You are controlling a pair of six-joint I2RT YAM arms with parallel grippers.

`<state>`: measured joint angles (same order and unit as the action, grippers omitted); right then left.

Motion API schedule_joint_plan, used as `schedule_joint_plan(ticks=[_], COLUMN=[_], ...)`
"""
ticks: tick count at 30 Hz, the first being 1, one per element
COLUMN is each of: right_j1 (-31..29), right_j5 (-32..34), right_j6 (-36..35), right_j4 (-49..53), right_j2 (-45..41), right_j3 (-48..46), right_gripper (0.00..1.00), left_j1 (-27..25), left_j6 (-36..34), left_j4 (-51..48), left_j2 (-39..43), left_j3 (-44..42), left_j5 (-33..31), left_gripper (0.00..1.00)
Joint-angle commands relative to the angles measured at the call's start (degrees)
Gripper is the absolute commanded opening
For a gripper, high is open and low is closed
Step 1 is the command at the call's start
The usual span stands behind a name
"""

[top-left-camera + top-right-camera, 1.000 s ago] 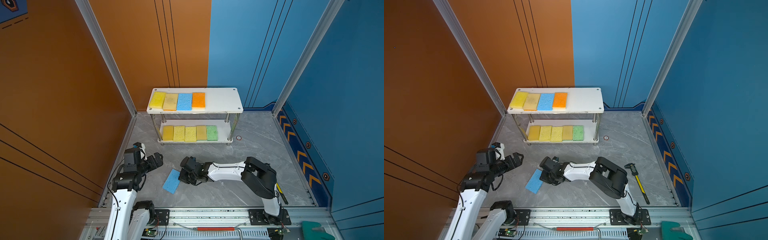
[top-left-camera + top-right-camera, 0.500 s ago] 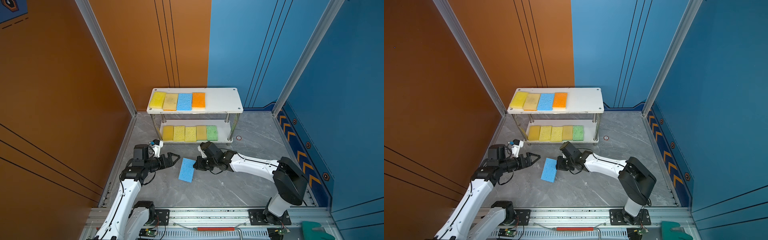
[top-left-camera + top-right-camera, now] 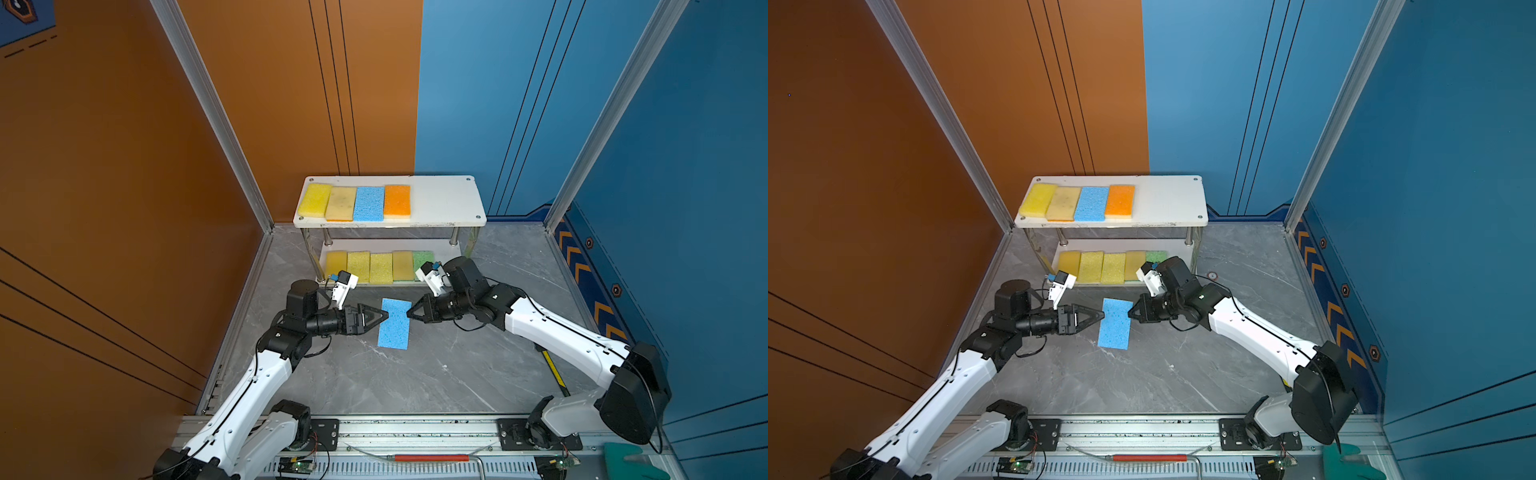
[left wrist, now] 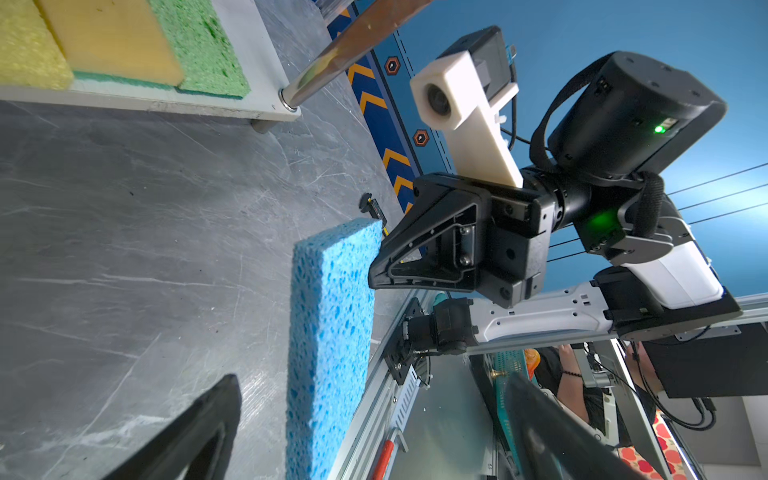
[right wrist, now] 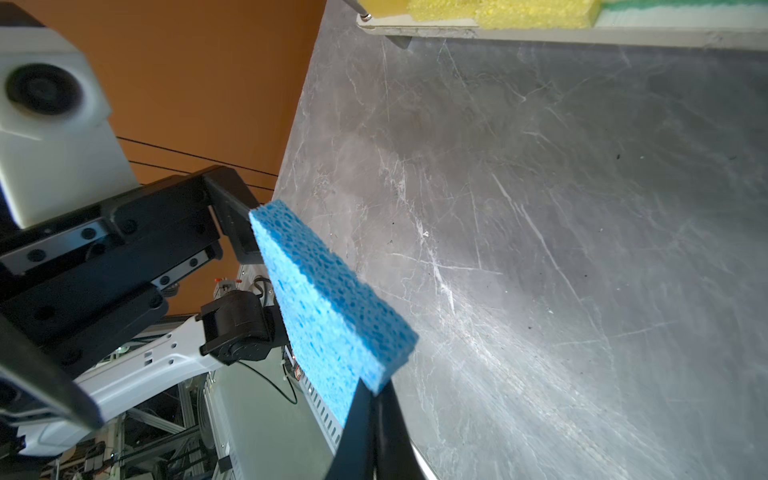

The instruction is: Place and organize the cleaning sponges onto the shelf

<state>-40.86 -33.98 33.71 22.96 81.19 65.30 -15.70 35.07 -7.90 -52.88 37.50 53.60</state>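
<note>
In both top views the right end effector [image 3: 409,312] is clamped on the right long edge of a blue sponge [image 3: 394,323], which it holds in front of the shelf [image 3: 440,199] over the grey table [image 3: 415,374]. The left end effector [image 3: 384,316] points at the sponge's opposite edge. A row of four sponges [image 3: 355,203] lies on the top board: yellow, tan, blue, orange. Five sponges [image 3: 380,268] line the lower board, the green sponge [image 3: 422,259] at the right end.

The left wrist view shows the left fingers [image 4: 199,428] spread wide with the blue sponge standing edge-on between them. Whether they touch it I cannot tell.

In the right wrist view the closed right fingertips [image 5: 374,403] pinch the sponge's near edge, and one left finger stands behind its far corner.
</note>
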Motion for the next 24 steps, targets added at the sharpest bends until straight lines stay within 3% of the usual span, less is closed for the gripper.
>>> schedule_joint_plan(ticks=[1,7,10,15,19,24], right_j1=[0.3,0.3,0.3,2.1,2.1,2.1], right_j5=[-3.8,-4.4,-4.6,-4.8,-4.6,-4.4], right_j6=[-3.9,-5.0,-5.1,-5.0,-4.9,-4.9], right_j4=[3.7,5.5,5.7,5.6,5.6,5.6], right_j2=[-1.3,-0.9,-0.8,-0.6,-0.5,-0.4], right_j3=[2.7,4.6,5.1,5.6,5.7,6.0], right_gripper=[0.0,0.0,0.0,0.0,0.0,0.0], left_j1=[-1.3,-2.8,-3.6,-3.5,-3.6,-3.8], left_j6=[2.0,4.0,4.1,5.8,6.4,8.6], left_j4=[4.2,7.9,8.7,12.3,13.2,16.4], left_j2=[-1.0,-2.0,-2.2,-2.6,-3.5,-4.1], left_j3=[0.0,0.4,0.3,-1.1,-1.3,-2.3], left_j5=[1.8,1.8,1.8,2.2,2.5,3.2], left_gripper=[0.99,0.89,0.67,0.5,0.29,0.14])
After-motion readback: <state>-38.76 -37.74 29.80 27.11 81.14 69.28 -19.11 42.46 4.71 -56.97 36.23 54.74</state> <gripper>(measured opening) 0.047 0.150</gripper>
